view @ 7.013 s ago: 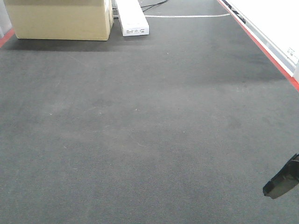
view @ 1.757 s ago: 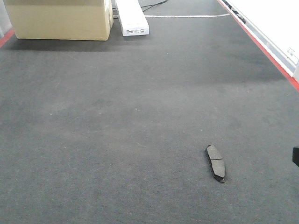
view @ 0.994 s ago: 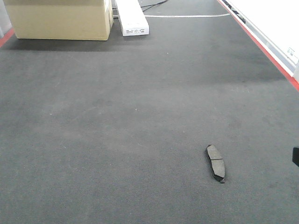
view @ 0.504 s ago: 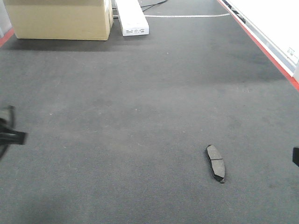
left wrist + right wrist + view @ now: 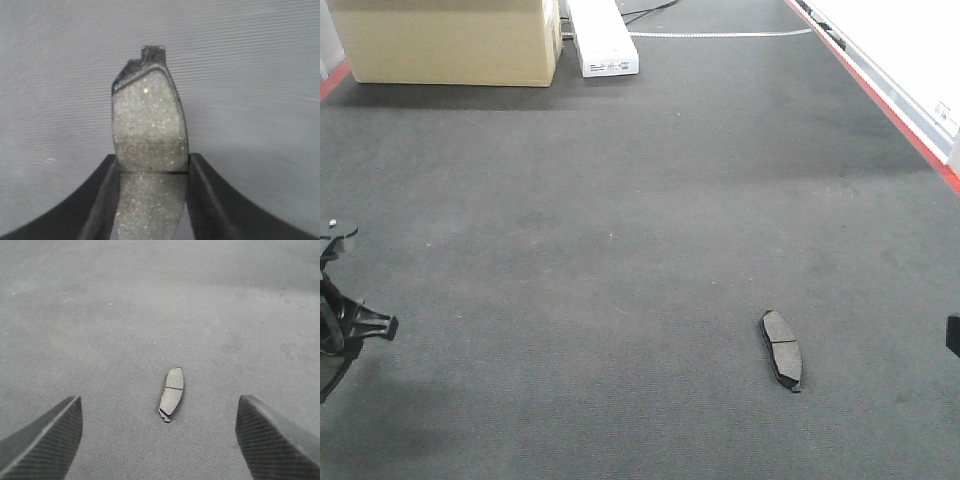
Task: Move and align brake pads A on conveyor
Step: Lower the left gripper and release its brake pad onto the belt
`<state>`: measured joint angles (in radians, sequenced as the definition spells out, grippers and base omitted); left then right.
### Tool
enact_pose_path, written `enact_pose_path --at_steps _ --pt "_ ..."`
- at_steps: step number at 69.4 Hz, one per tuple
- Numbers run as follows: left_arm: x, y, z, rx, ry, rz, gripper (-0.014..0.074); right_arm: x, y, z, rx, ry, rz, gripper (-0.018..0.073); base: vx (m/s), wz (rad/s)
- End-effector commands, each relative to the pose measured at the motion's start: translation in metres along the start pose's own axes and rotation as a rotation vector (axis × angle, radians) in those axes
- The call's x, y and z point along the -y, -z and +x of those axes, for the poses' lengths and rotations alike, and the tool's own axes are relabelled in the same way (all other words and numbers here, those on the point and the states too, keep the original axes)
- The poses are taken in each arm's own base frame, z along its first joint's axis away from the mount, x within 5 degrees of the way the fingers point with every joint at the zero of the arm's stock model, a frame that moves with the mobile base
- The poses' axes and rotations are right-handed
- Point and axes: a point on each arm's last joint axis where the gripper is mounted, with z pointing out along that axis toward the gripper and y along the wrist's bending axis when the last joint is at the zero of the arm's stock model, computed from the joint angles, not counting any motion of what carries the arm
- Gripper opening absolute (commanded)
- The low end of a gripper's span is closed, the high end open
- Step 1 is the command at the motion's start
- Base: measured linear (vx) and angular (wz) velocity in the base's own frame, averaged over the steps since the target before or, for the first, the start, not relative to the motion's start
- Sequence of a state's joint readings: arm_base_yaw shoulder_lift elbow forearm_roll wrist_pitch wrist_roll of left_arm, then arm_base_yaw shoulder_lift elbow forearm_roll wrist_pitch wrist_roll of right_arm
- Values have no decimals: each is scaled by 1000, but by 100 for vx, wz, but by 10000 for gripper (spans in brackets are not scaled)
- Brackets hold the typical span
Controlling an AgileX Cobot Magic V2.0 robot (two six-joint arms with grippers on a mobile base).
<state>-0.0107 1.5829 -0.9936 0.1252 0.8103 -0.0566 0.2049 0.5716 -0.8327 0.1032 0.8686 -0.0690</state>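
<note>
One of the brake pads A (image 5: 782,349) lies flat on the dark grey conveyor (image 5: 620,220), lengthwise away from me, at the front right. The right wrist view shows this same pad (image 5: 172,394) ahead of my right gripper (image 5: 158,407), whose fingers (image 5: 45,445) stand wide open and above the belt. Only a sliver of that gripper (image 5: 953,335) shows at the right edge of the front view. My left gripper (image 5: 152,172) is shut on a second brake pad (image 5: 149,125), which sticks out past the fingers above the belt. In the front view the left gripper (image 5: 340,330) is at the left edge.
A cardboard box (image 5: 450,40) and a long white box (image 5: 602,38) stand at the far left end of the belt. A red edge stripe (image 5: 890,105) runs along the right side, with a white surface beyond it.
My left gripper has come into the front view from the left edge and moved a little inward and down. The pad on the belt and the right gripper have not moved.
</note>
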Motion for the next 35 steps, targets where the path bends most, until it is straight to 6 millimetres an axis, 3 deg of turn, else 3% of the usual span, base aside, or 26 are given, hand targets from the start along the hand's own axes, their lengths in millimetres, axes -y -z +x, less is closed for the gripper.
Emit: enact_pose_path --at_steps 1,16,35 --pt "-6 4 -11 64 -3 -7 -6 1 4 -11 88 7 10 592 0 0" --pt "-10 -24 -15 17 47 13 -6 1 4 -11 88 7 10 592 0 0" --pt "-10 -27 -24 115 70 30 -6 1 4 -11 88 7 10 592 0 0"
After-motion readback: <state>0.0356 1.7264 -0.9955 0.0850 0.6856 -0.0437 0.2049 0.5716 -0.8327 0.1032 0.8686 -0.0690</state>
